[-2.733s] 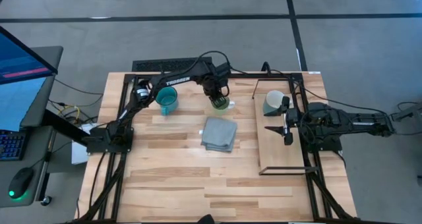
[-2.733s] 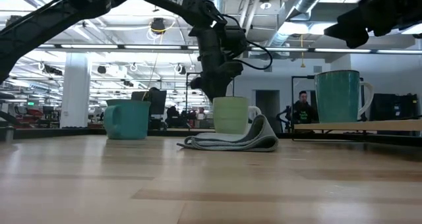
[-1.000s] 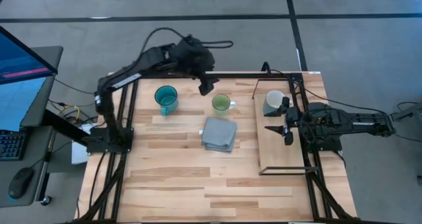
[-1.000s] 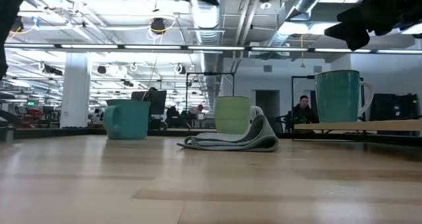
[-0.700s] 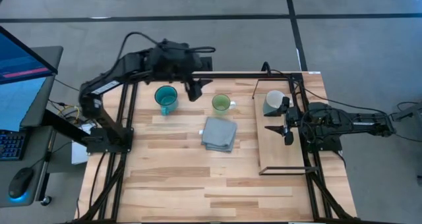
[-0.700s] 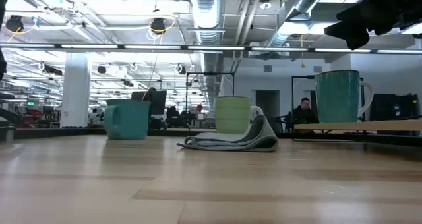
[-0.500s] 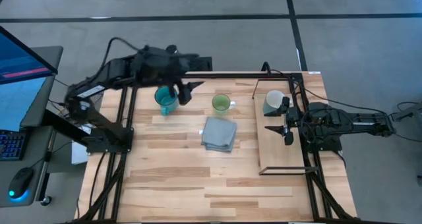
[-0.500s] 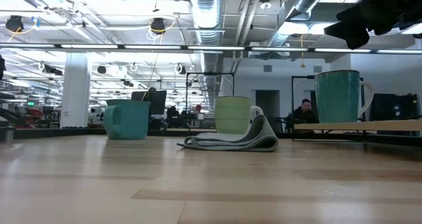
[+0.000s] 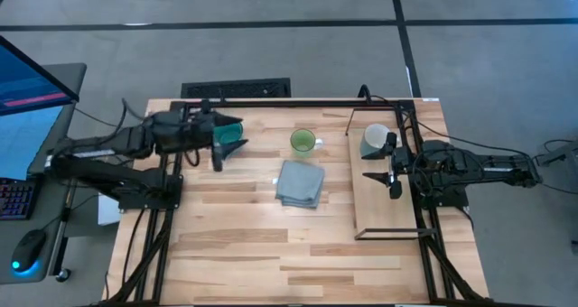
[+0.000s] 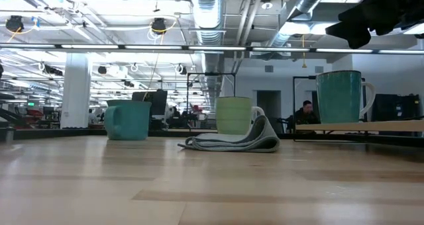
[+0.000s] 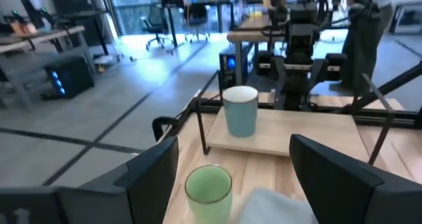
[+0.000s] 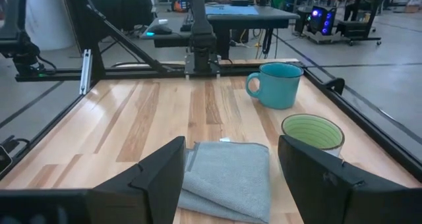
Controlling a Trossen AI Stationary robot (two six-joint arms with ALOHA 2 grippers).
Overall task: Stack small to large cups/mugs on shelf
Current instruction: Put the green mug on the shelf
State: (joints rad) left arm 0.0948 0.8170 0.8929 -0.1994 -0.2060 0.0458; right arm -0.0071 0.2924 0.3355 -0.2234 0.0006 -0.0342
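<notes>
A teal-blue mug (image 9: 234,126) (image 10: 127,119) stands on its base at the table's far left, partly hidden under my left gripper (image 9: 226,151), which hangs open well above it and touches nothing. A light green mug (image 9: 303,143) (image 11: 208,188) stands upright near the far middle. A pale mug (image 9: 375,140) (image 10: 340,96) stands on the far end of the shelf (image 9: 386,199). My right gripper (image 9: 393,176) is open, above the shelf just near-side of that mug.
A folded grey cloth (image 9: 300,182) (image 12: 231,178) lies flat near the table's middle, just on the near side of the green mug. The shelf's near half is bare wood, edged by a thin black wire frame (image 9: 388,236). A monitor (image 9: 32,81) stands off the table's left.
My left gripper has swung from the far edge beside the green mug toward the table's left edge and a little nearer, ending over the teal-blue mug, with the arm folded back and the gripper raised high. The mugs, cloth and right arm have kept still.
</notes>
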